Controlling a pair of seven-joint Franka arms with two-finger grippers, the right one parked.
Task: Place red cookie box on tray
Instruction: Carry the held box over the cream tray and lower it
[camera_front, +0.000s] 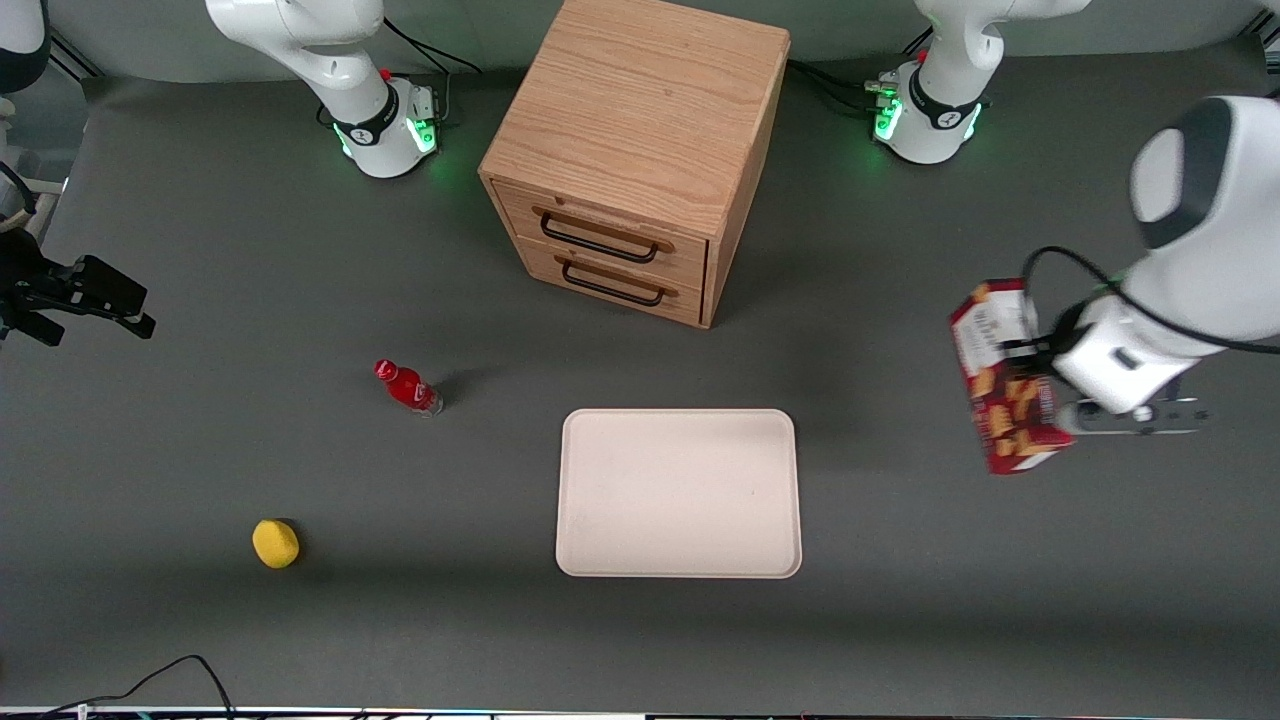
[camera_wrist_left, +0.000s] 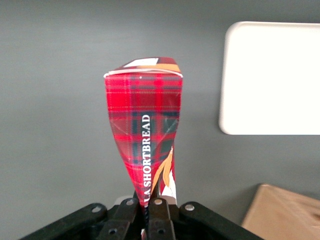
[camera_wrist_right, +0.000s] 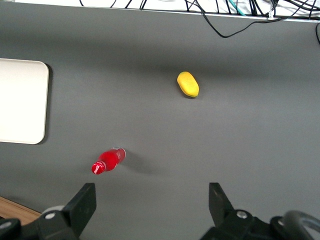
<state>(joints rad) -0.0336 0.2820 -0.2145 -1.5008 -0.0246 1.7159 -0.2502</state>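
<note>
toward the working arm's end of the dark grey table (camera_front: 200, 250), the left arm's black two-finger gripper (camera_front: 1035, 365) hangs above the surface with its fingers (camera_wrist_left: 156, 217) pinched on the long narrow dark-red tartan cookie box (camera_front: 1005, 390); the carton is lifted clear of the table and tilted, its white end panel pointing away from the front camera; in the left wrist view the box (camera_wrist_left: 145, 135) rises out of the closed jaws, its side squeezed narrow at the grip and printed with "shortbread"; the flat cream-white rectangular tray (camera_front: 678, 493) lies near the table's middle, well apart from the box, nearer the front camera than the oak two-drawer cabinet (camera_front: 640, 140); a small red bottle (camera_front: 406, 387) and a yellow rounded object (camera_front: 275, 543) sit toward the parked arm's end.
</note>
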